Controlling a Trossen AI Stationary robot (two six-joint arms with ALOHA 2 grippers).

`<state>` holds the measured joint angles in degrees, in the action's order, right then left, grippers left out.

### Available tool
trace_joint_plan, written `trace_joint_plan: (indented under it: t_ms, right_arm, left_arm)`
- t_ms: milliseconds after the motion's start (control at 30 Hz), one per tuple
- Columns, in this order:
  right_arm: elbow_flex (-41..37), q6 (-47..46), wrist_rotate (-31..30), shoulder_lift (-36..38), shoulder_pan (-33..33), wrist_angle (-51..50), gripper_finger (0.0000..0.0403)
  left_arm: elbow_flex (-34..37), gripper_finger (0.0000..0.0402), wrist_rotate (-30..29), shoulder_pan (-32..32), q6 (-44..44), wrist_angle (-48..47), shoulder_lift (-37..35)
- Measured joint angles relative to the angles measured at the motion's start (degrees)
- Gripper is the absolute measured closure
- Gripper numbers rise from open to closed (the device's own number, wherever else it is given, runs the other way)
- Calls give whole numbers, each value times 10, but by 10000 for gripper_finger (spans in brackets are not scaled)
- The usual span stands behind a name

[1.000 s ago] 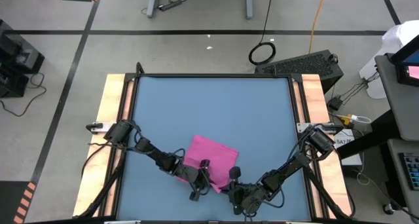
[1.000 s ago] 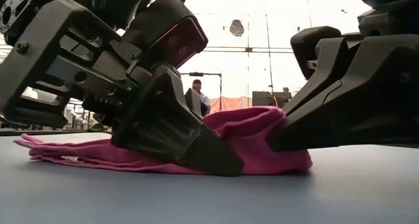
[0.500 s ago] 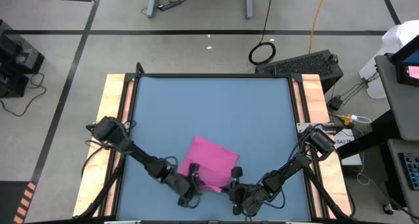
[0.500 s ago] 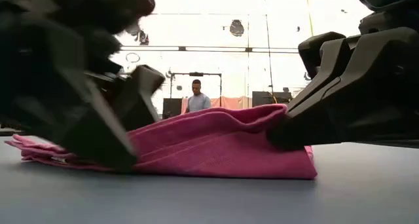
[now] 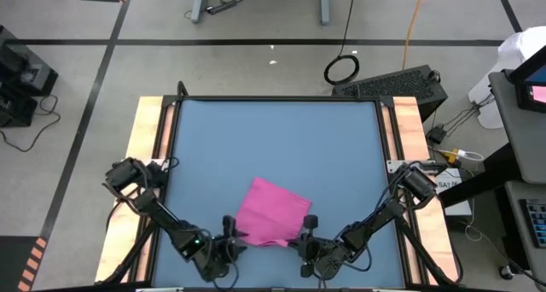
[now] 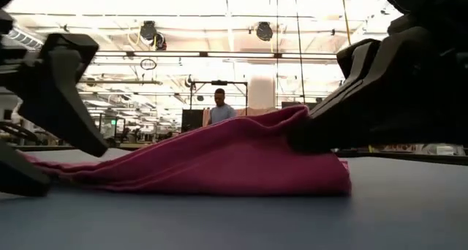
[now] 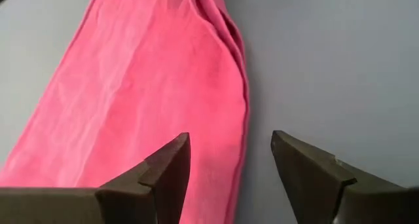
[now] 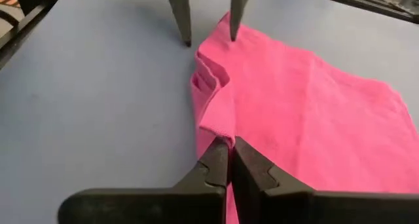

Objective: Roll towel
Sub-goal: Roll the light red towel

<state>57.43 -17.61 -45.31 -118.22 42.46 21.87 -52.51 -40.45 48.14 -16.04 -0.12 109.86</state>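
The magenta-pink towel point(image 5: 271, 210) lies near the front edge of the blue table, mostly flat, with small folds along its near edge point(image 8: 206, 80). My left gripper point(image 5: 230, 235) stands open at the towel's near left corner. In its wrist view the towel's edge point(image 7: 243, 119) runs between the fingers, and I cannot tell whether they touch it. My right gripper point(image 5: 304, 230) is shut on the towel at its near right corner. In the low view the towel point(image 6: 219, 162) rises toward that hold. My right gripper pinches the towel's near edge point(image 8: 220, 133) by its right corner between its two fingers; one layer or several, I cannot tell. The fingers come in low from the table's near right side. The held part point(image 6: 292, 118) is raised a little; the rest lies on the table.
Wooden rails point(image 5: 152, 155) point(image 5: 408, 138) line the table's left and right sides. Bare blue tabletop point(image 5: 273, 138) stretches from the towel to the far edge. A person point(image 6: 219, 107) stands far off in the room behind.
My left gripper has opened, let go of the towel and drawn back toward the table's near left. The towel part it held still lies low on the table. My right gripper has kept its hold, and the towel's right end stays raised.
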Motion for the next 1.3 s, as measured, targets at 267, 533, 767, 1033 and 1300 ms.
trace_joint_plan:
  t_ms: [267,533,767,1033,1300]
  right_arm:
    - [0,-19,-43,29,0,-30,403]
    - [0,-53,-91,48,0,-55,403]
    - [0,-75,-106,55,-2,-62,402]
    - [0,-107,-119,71,-1,-100,402]
    - [0,-118,-117,72,-2,-106,402]
  left_arm:
    - [0,180,-59,-4,0,-1,1]
    - [0,180,-71,-18,-1,56,1]
    - [1,180,-64,-37,-4,88,4]
    - [22,180,-41,-22,-6,86,13]
    - [21,180,-53,-15,-11,15,12]
